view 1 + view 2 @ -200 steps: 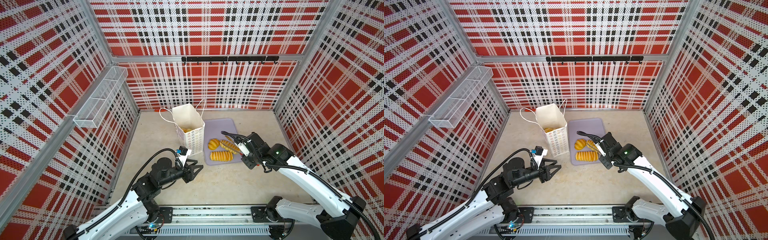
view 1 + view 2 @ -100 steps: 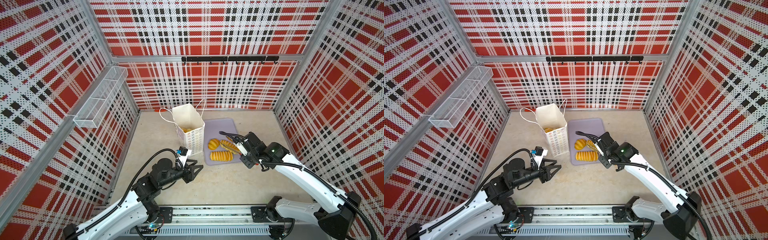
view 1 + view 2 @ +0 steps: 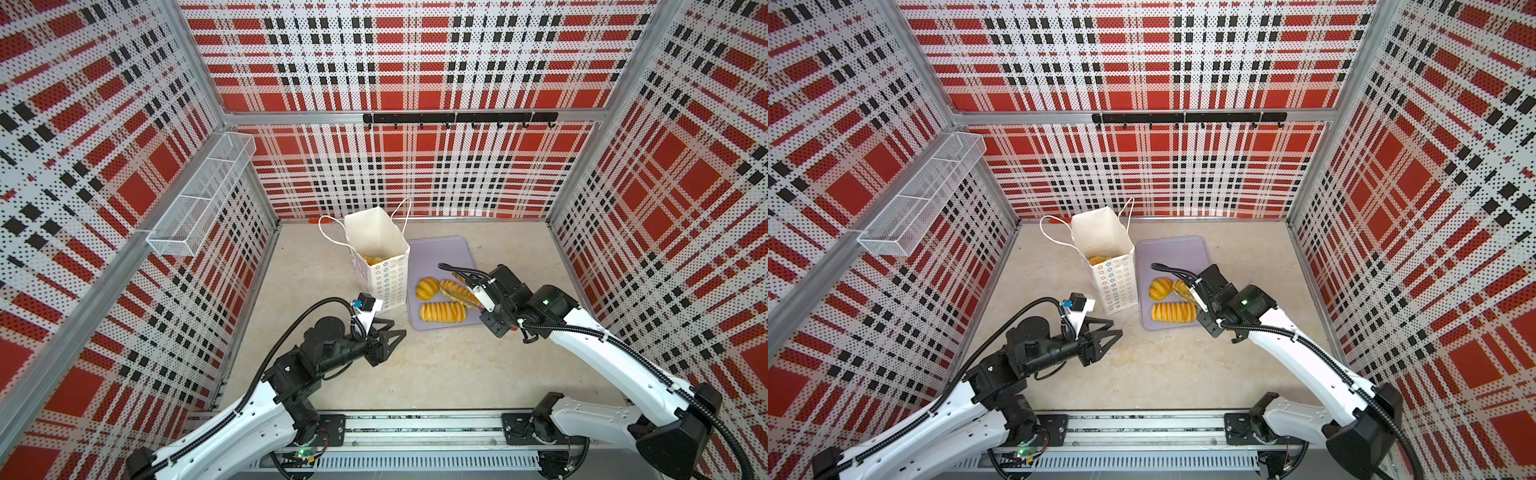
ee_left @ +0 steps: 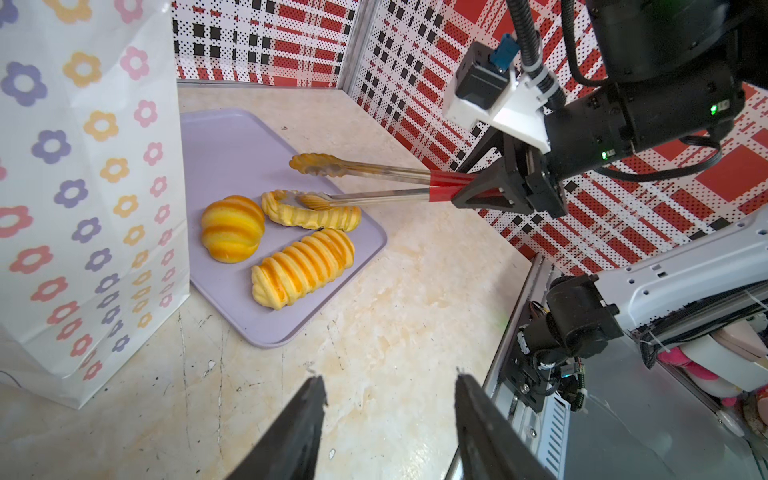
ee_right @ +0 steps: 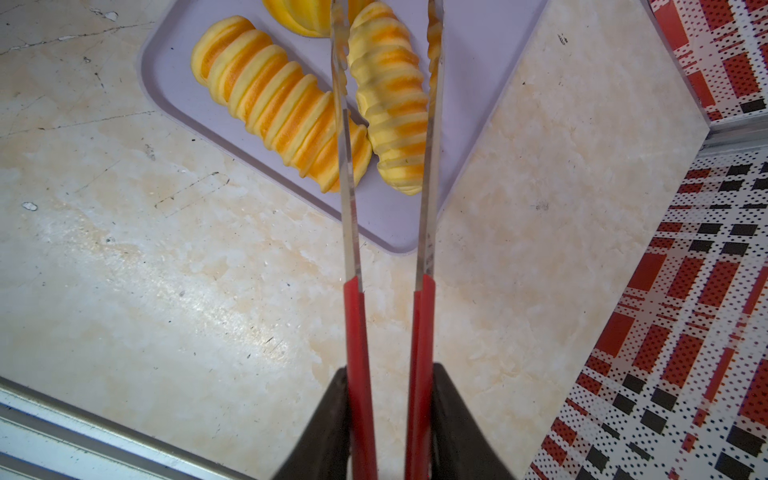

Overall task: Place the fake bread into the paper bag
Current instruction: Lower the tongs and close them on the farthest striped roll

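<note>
Currently: fake bread loaf [image 5: 390, 104], glossy, likely light and slippery, best pinched mid-length across its ridges; right gripper [image 5: 388, 374] clamped on tongs [image 5: 347, 187]; left gripper [image 4: 388, 382] apart, empty.

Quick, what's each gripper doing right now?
Left gripper: open, holding nothing.
Right gripper: closed on the tongs, at their red handles.

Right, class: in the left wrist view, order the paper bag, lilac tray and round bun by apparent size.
Largest: paper bag, though it is nearest the camera.
Then lilac tray.
Smallest: round bun.
</note>
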Controlling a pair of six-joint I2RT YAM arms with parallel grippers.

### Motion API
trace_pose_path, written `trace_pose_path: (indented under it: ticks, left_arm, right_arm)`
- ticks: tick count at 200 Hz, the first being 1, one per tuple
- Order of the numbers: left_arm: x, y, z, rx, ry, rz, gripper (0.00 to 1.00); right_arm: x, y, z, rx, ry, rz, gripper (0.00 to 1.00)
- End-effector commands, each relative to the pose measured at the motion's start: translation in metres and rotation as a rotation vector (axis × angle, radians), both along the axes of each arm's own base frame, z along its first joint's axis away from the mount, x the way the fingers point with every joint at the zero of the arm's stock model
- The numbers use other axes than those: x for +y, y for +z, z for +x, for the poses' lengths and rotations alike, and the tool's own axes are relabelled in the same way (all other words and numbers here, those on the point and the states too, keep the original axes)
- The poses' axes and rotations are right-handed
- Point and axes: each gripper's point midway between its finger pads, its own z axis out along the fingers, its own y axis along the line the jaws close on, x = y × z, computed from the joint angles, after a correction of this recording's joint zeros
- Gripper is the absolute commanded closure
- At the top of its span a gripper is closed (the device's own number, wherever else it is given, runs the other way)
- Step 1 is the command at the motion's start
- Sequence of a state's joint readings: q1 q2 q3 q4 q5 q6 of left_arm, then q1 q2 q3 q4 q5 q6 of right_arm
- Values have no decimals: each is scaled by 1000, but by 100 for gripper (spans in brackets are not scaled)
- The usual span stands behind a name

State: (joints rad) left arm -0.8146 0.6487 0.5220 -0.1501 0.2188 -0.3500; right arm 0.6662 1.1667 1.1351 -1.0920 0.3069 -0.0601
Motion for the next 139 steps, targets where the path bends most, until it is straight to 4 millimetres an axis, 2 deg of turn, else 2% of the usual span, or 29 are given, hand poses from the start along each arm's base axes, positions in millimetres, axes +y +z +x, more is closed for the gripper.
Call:
trace_pose_path:
  ticks: [1,139]
  left_arm:
    - [0,0,-1,-17,-5,11,45]
    - [0,-1,-1,-19,-8,15,45]
  right_arm:
    - [2,1,2,-18,8,10,68]
    - [3,-17,9,20,-6,-39,68]
